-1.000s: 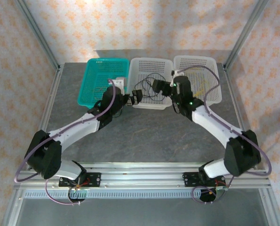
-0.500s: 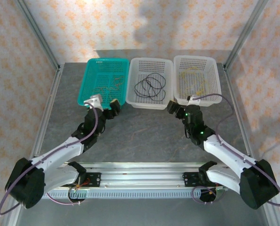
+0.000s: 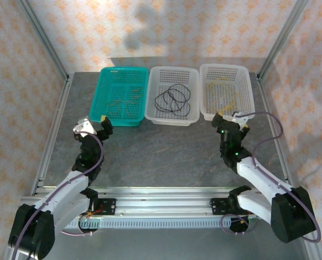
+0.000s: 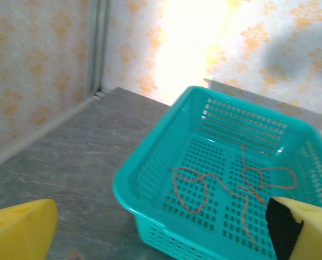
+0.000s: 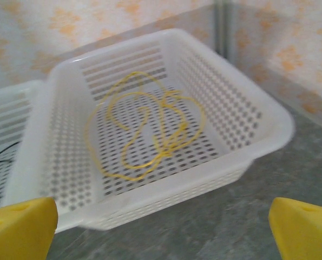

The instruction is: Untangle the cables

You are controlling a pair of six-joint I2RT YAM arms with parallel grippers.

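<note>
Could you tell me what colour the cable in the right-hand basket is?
Yellow cable; clearest in the right wrist view.

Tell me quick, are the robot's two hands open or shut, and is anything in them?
The left gripper is open, holding nothing.
The right gripper is open, holding nothing.

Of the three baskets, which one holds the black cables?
The middle white basket: black cables loop inside. The teal basket holds orange-brown cables, the right white basket yellow cables.

Orange-brown cable [image 4: 231, 188] sprawled in far-left teal basket [image 4: 144, 162]; black cable [image 3: 172, 99] coiled, middle white basket [image 3: 171, 121]; yellow cable [image 5: 162, 122] looped, right white basket [image 5: 247, 146].
</note>
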